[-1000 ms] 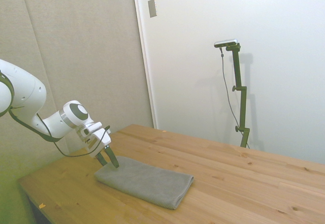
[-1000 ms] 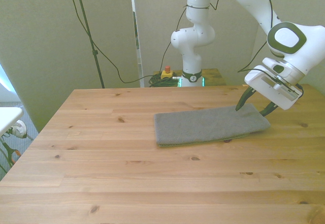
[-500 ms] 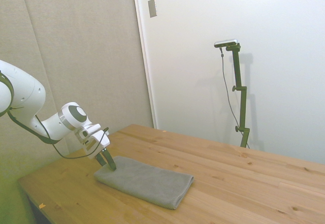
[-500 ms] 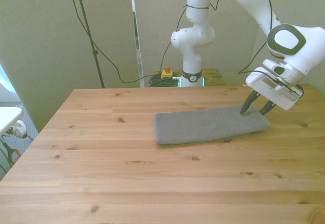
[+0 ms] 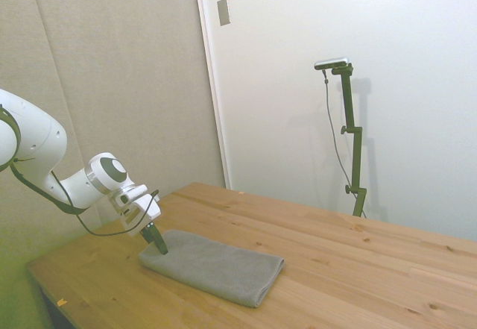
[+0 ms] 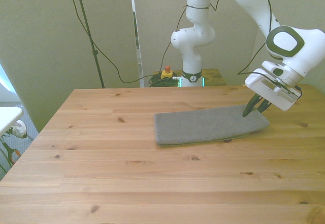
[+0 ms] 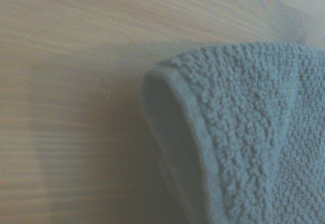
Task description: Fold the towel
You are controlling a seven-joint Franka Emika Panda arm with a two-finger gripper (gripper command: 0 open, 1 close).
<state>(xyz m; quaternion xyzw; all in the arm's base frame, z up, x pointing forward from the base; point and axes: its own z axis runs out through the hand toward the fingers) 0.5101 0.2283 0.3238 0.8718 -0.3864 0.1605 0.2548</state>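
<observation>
- The claw point(image 6: 255, 108) is down at the towel's point(image 6: 209, 125) end on the front view's right, its dark fingers drawn close together at the far corner; it looks clenched on that corner of the towel.
- In the side view the claw point(image 5: 158, 243) meets the towel point(image 5: 212, 267) at its 9 o'clock end.
- The wrist view shows a lifted, curled towel corner point(image 7: 244, 132) with a hemmed edge over the wood.
- The towel lies as a long folded strip, at 3 o'clock from the middle of the surface point(image 6: 127, 183) in the front view.
- The rest of the towel rests flat.
</observation>
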